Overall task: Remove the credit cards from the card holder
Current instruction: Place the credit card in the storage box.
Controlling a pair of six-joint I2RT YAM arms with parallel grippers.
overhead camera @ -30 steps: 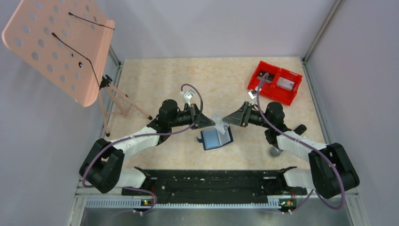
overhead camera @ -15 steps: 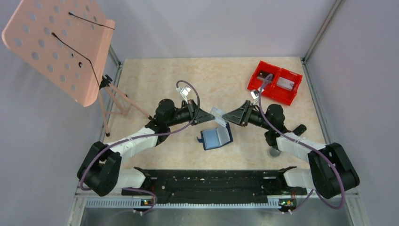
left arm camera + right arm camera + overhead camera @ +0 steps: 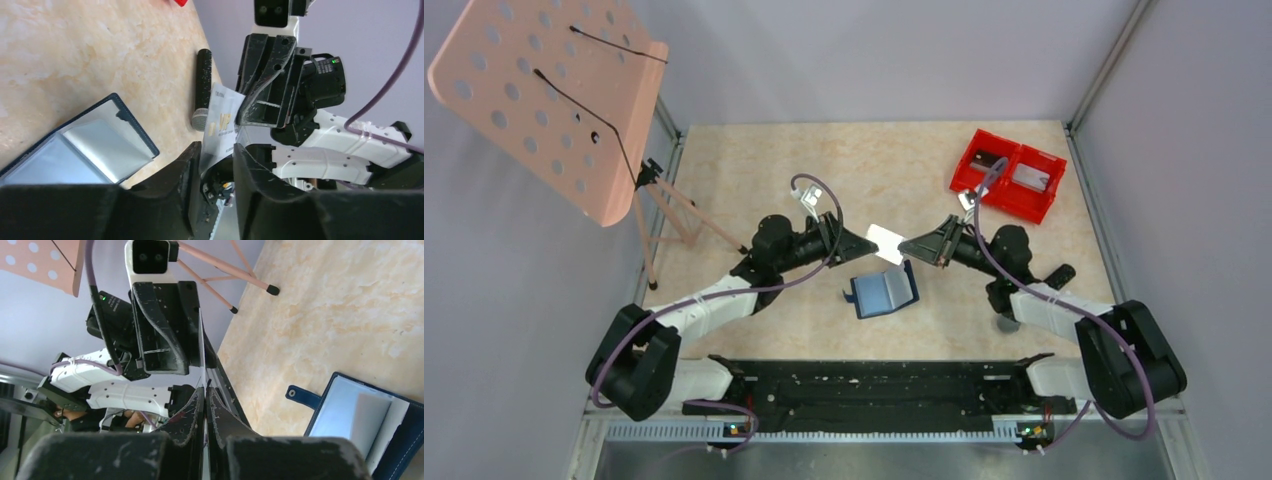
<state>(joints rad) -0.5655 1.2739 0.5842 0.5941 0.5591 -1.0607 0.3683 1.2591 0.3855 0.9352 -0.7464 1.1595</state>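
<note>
My right gripper [image 3: 907, 247] is clamped thin on one end of a pale card [image 3: 885, 241], which hangs in the air just beyond the back edge of the wallet [image 3: 882, 293]. The wallet lies open on the table [image 3: 824, 170], its pale inside facing up. My left gripper [image 3: 865, 246] has the card's other end between its parted fingers; I cannot tell whether they press it. Bare tabletop spreads behind the card. The red bin [image 3: 1056, 165] sits well off to my right.
</note>
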